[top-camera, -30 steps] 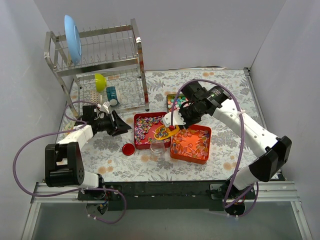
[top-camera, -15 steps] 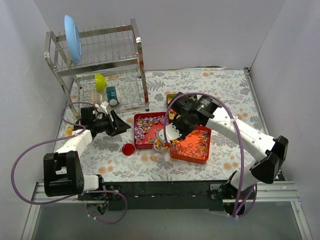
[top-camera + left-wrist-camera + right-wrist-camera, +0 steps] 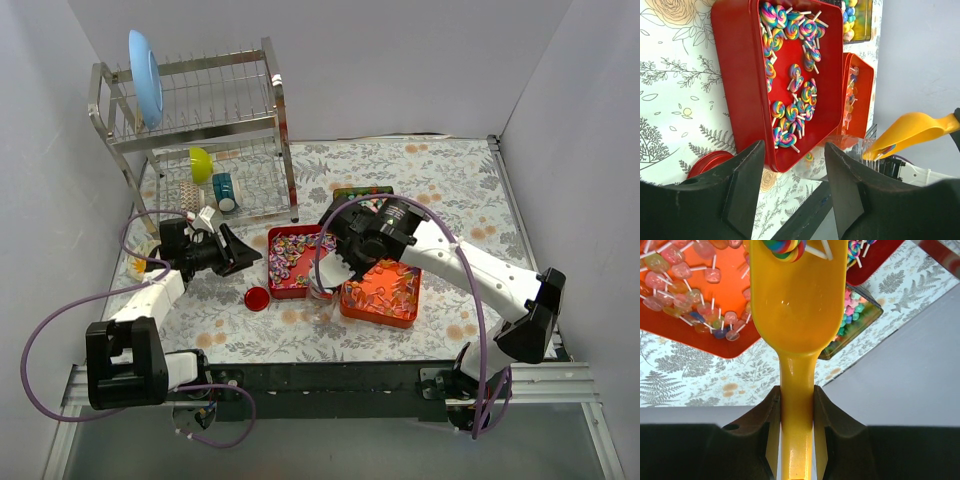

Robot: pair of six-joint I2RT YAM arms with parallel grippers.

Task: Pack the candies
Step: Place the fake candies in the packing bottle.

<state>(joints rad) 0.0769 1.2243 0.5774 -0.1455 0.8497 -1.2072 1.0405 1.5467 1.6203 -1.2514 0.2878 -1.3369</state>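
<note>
Right end effector (image 3: 796, 410) clamped on the yellow scoop (image 3: 797, 305): tilt it gently so the striped candy (image 3: 785, 247) slides into the clear cup (image 3: 858, 147), not onto the counter (image 3: 420, 175).

In the black right end effector (image 3: 796, 395), a yellow scoop (image 3: 797, 300) bears rainbow-swirled candies (image 3: 785, 246). Ahead of the black left end effector (image 3: 794, 152): glossy red tray (image 3: 740, 75), white floral-printed desk (image 3: 675, 100).

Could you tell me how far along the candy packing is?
Early. Done: the red lid lies off the clear jar. In hand: the right gripper holds the yellow scoop, swirl lollipops in it, at the jar's mouth. Remaining: the swirl tray and orange tray hold many candies; left gripper open.
</note>
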